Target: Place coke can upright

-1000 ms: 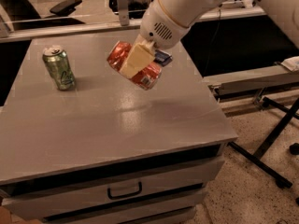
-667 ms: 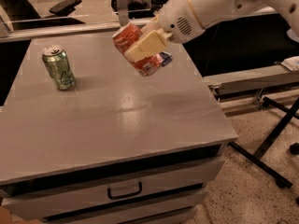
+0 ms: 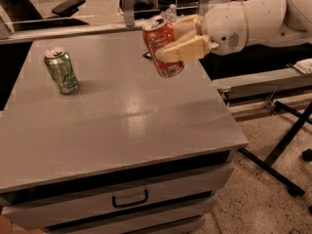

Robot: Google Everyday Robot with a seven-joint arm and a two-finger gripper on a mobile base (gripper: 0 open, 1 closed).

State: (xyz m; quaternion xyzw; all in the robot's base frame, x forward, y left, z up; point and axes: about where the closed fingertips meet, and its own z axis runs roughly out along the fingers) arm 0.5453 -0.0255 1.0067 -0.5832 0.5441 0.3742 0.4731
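The coke can (image 3: pixel 162 45) is red-orange with white lettering and a silver top. It is held nearly upright, slightly tilted, above the far right part of the grey table (image 3: pixel 122 116). My gripper (image 3: pixel 170 40) comes in from the right on a white arm (image 3: pixel 243 21) and is shut on the can, with cream fingers (image 3: pixel 187 49) wrapped around its sides. The can's bottom hangs well above the tabletop.
A green can (image 3: pixel 61 70) stands upright at the table's left. The table has drawers (image 3: pixel 129 199) in front. A black stand's legs (image 3: pixel 280 155) cross the speckled floor at right. A glass partition and office chairs lie behind.
The arm has swung so the gripper now reaches in from the right. The can has turned from tilted on its side to nearly upright and shifted slightly toward the table's far side.
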